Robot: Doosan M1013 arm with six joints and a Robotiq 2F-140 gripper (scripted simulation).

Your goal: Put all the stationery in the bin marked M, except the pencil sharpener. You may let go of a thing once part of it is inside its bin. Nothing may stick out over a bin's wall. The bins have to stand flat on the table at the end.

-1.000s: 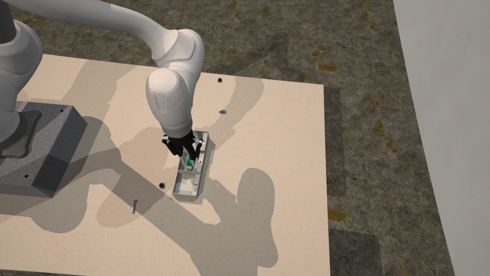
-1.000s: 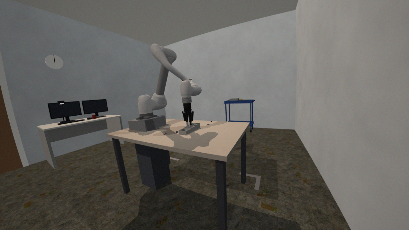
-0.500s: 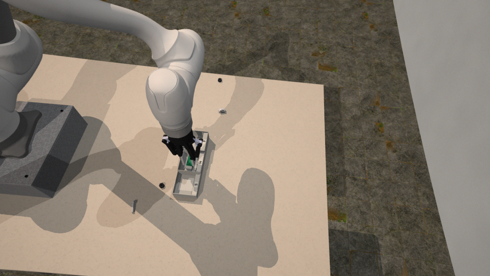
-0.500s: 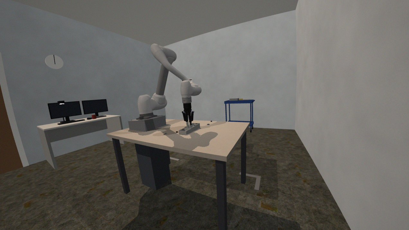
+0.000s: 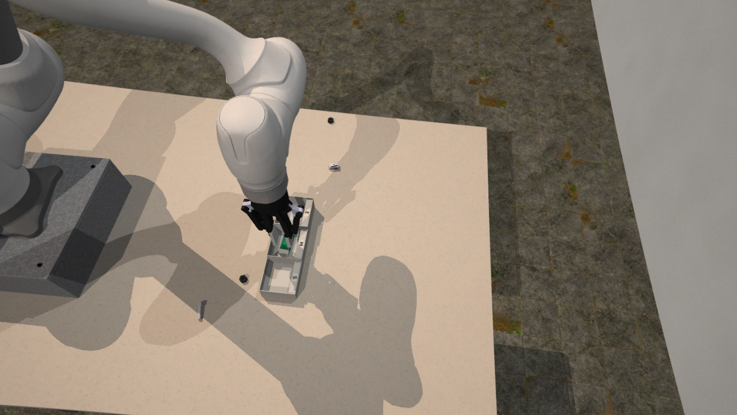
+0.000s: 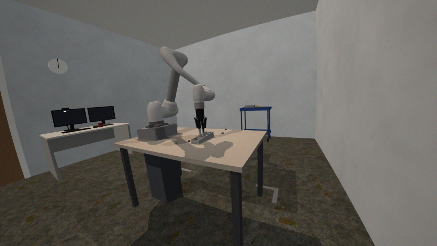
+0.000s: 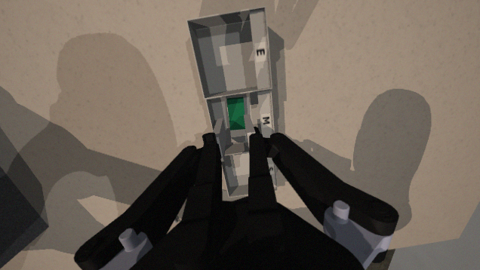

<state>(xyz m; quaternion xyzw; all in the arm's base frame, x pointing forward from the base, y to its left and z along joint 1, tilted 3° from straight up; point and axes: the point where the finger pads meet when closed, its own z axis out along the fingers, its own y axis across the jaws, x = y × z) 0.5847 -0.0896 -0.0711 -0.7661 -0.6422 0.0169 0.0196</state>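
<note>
Green thing (image 5: 285, 242) (image 7: 236, 113): it lies in the bin M, between my two fingers; its full shape is partly hidden.
Bin M (image 5: 300, 246) (image 7: 266, 109): it is the middle one, with the green thing inside its walls.
Bin E (image 5: 307, 204) (image 7: 260, 34): it joins M at one end; I see its grey walls and pale floor.
Bin S (image 5: 295, 284) (image 7: 231, 195): it joins M at the other end; sunlight falls on its floor.
My gripper (image 5: 281, 241) (image 6: 201, 134) (image 7: 235, 126): its fingers reach into M and stand a little apart; I cannot tell if they grip the green thing.
Silver sharpener (image 5: 334, 167): it lies on the table, outside the bins.

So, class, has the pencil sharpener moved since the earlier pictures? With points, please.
No; in the top view, the pencil sharpener (image 5: 334, 167) (image 6: 222, 132) keeps the same place relative to the table's (image 5: 438, 206) (image 6: 244, 143) edges.
</note>
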